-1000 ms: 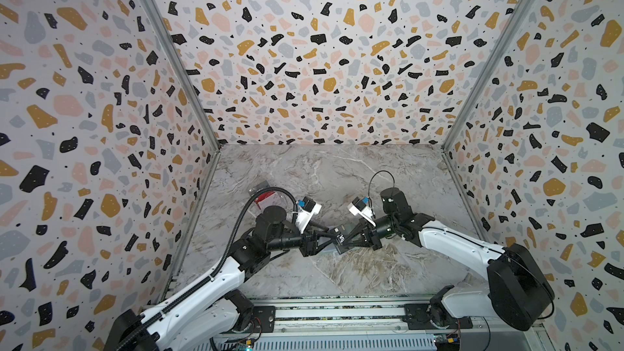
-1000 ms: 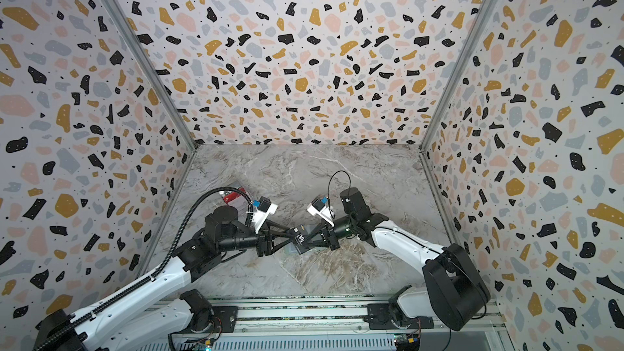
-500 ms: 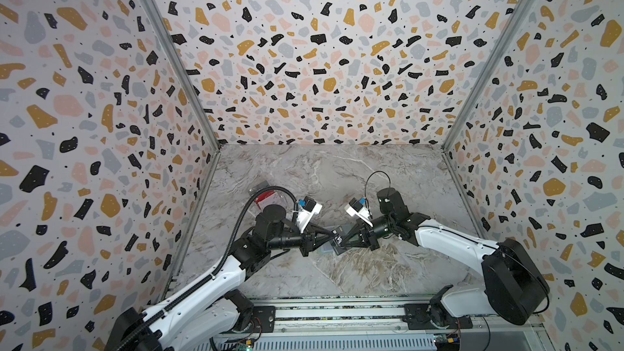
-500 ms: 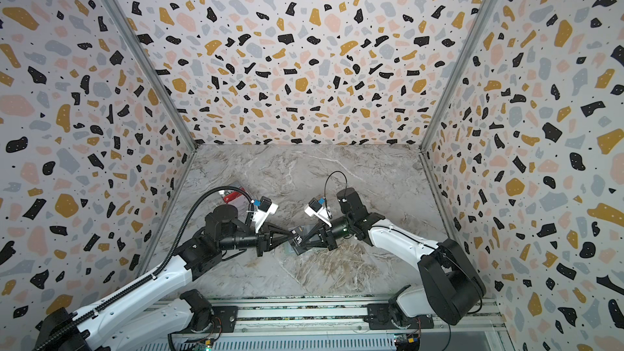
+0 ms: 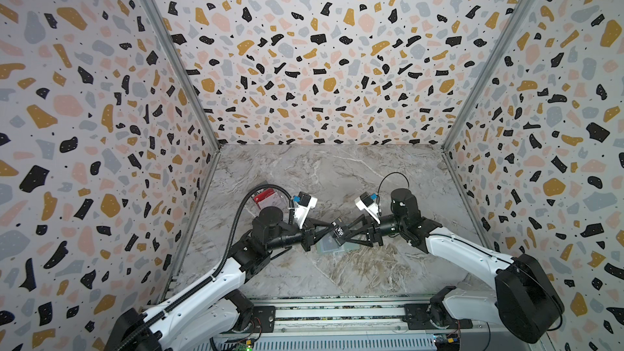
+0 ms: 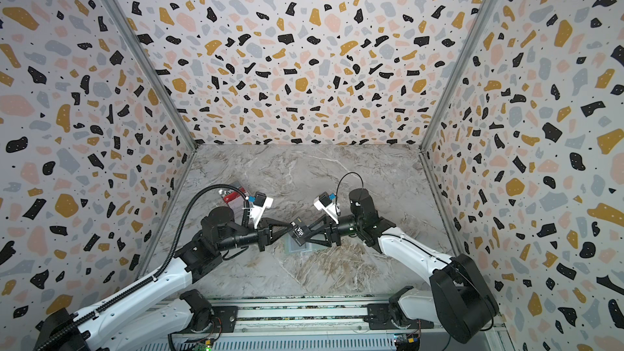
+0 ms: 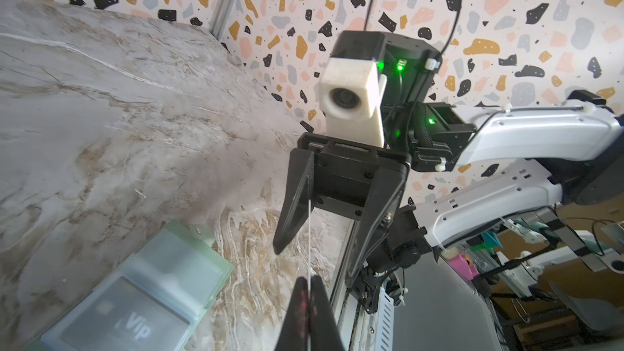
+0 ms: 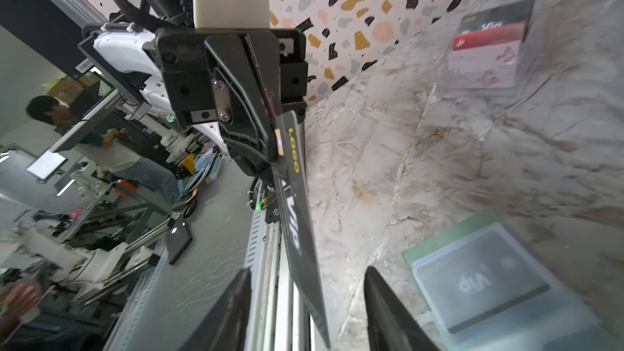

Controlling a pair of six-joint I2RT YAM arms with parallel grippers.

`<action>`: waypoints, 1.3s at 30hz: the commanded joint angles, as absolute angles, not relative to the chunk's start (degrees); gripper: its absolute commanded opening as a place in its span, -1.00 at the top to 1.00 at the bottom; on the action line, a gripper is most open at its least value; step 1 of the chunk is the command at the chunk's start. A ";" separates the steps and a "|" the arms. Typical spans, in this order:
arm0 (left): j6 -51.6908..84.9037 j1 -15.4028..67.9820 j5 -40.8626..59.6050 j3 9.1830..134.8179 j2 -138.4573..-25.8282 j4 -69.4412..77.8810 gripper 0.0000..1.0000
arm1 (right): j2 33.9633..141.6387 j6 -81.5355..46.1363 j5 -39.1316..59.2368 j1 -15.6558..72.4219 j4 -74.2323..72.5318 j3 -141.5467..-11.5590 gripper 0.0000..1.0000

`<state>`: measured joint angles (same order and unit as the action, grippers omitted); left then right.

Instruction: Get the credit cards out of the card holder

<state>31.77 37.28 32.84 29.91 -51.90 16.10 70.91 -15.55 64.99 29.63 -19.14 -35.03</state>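
A dark grey credit card (image 5: 339,231) (image 6: 299,231) printed "Vip" hangs in the air between the two arms. My left gripper (image 5: 329,228) (image 7: 308,280) is shut on one end of it; the card (image 7: 309,231) shows edge-on there. My right gripper (image 5: 342,234) (image 8: 309,269) stands open, its fingers either side of the card (image 8: 293,217) without touching. Below on the table lies the open mint-green card holder (image 5: 324,248) (image 6: 297,248) (image 7: 216,265) (image 8: 439,241). Another "Vip" card (image 7: 135,325) (image 8: 479,281) sits in its clear sleeve.
A clear plastic box (image 5: 266,195) (image 6: 233,194) (image 8: 486,52) holding red and white cards stands on the marble table at the back left, behind the left arm. Patterned walls close three sides; a metal rail (image 5: 337,312) runs along the front.
The left gripper has shut on the dark card. The right gripper, shut on it before, has opened and let go. Both arms stay almost in place.
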 commanded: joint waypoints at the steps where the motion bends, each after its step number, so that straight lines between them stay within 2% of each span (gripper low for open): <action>1: 34.01 37.27 26.67 29.28 -50.65 23.56 1.00 | 68.86 -23.50 61.53 28.20 -30.12 -32.88 -0.31; 5: 37.33 36.93 19.88 27.60 -51.27 32.16 1.00 | 68.45 -31.85 57.57 27.53 -41.61 -29.60 -0.45; 12: 44.51 36.30 16.90 26.95 -58.71 51.82 1.00 | 68.73 -44.06 50.50 27.71 -58.75 -24.87 -0.48; 22: 52.90 36.30 19.51 25.84 -67.53 71.22 1.00 | 68.12 -48.53 41.93 30.36 -66.43 -24.42 -0.25; 32: 54.15 36.30 19.55 25.14 -69.01 76.89 1.00 | 72.24 -52.80 40.65 32.59 -75.28 -26.35 0.05; 39: 56.51 36.32 20.27 24.17 -70.90 81.30 1.00 | 73.97 -53.91 39.92 33.42 -80.42 -27.06 0.14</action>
<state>55.53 36.47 19.20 24.73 -70.85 74.89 73.97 -52.53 40.47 33.04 -75.31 -24.56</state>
